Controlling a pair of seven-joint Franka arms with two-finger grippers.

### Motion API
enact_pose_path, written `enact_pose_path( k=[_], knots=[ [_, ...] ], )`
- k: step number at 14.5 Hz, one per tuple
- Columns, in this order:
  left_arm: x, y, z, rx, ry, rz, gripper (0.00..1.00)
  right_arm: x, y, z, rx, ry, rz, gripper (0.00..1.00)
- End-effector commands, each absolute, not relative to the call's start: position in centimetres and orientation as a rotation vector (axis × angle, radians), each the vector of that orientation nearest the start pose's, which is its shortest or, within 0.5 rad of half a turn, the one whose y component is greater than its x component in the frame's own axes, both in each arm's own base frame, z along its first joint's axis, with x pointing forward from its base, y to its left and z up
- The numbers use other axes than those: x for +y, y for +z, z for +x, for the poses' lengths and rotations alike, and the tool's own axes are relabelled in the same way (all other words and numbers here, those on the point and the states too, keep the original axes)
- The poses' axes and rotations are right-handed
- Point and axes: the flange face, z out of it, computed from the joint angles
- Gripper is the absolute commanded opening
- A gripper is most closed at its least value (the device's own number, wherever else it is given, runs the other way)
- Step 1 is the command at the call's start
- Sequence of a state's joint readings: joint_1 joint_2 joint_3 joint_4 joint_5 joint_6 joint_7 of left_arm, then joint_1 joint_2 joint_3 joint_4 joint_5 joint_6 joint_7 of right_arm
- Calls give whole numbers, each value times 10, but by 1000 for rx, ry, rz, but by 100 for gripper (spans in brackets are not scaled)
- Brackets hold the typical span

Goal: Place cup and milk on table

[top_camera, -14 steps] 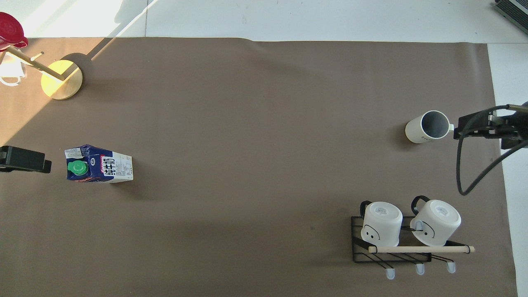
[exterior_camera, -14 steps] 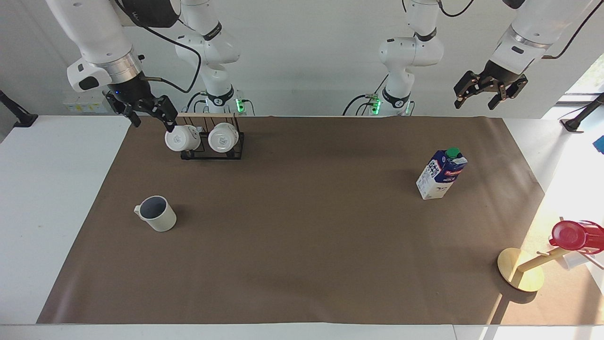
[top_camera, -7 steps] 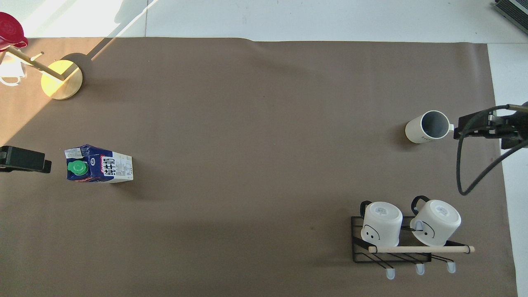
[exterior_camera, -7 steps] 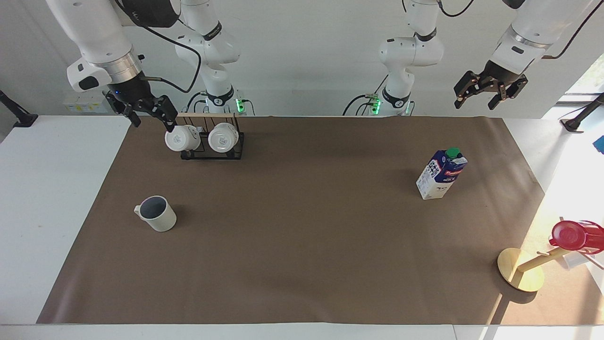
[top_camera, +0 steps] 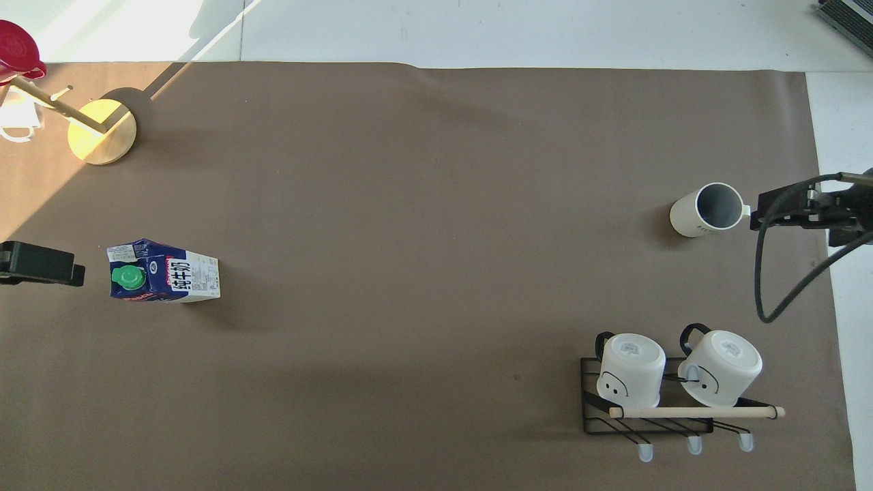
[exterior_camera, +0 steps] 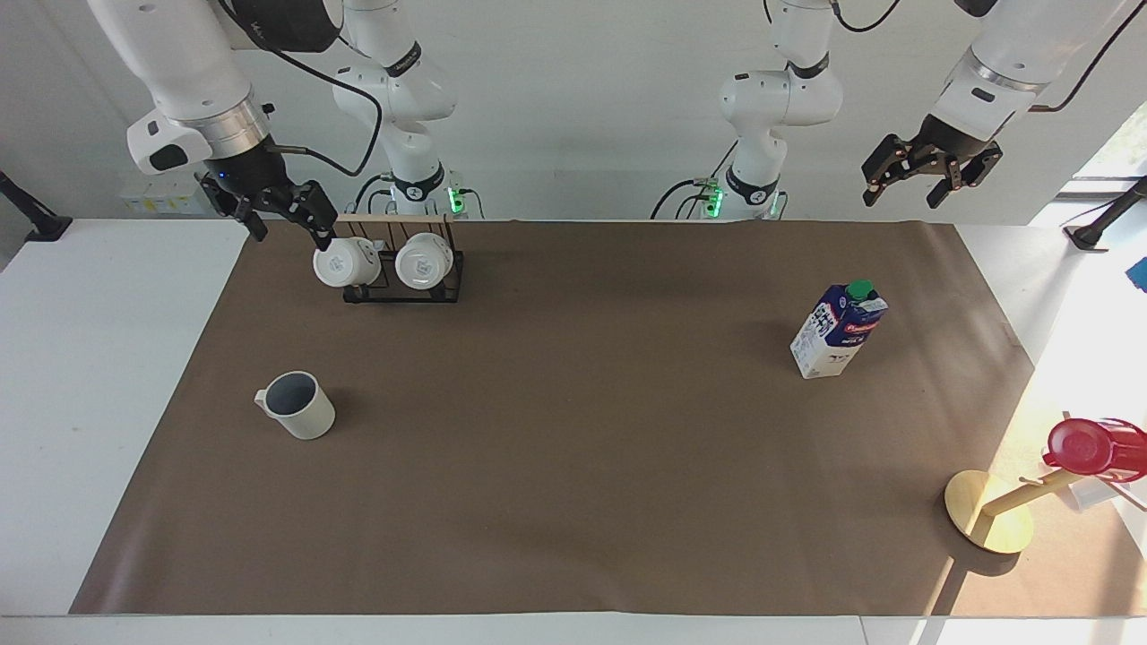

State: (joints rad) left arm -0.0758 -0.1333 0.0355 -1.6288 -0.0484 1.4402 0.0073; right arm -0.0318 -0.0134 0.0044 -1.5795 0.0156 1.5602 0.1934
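The cream-white cup (exterior_camera: 298, 405) with a dark interior stands upright on the brown mat of the table (exterior_camera: 573, 466), toward the right arm's end; it also shows in the overhead view (top_camera: 706, 210). The blue-and-white milk carton (exterior_camera: 838, 330) with a green cap stands upright on the mat toward the left arm's end, and shows in the overhead view (top_camera: 164, 271) too. My right gripper (exterior_camera: 291, 235) is open and empty, raised beside the mug rack. My left gripper (exterior_camera: 901, 197) is open and empty, raised high above the milk carton.
A black wire rack (exterior_camera: 403, 267) holding two glossy white mugs stands near the robots by the right gripper. A wooden stand with a round base (exterior_camera: 986, 521) carries a shiny red cup (exterior_camera: 1089, 446) at the left arm's end, farther from the robots than the milk.
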Motion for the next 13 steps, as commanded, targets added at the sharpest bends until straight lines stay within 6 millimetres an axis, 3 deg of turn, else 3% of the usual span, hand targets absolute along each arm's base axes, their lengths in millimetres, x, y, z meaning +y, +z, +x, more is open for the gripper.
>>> enact_pose_path(
  k=[1,13],
  knots=[
    [-22,661,495,71,99,-3177,100,-14,629,551,329,12,-3100,100],
    [-22,662,496,70,84,-3177,100,-15,629,551,331,12,-3100,100]
  ],
)
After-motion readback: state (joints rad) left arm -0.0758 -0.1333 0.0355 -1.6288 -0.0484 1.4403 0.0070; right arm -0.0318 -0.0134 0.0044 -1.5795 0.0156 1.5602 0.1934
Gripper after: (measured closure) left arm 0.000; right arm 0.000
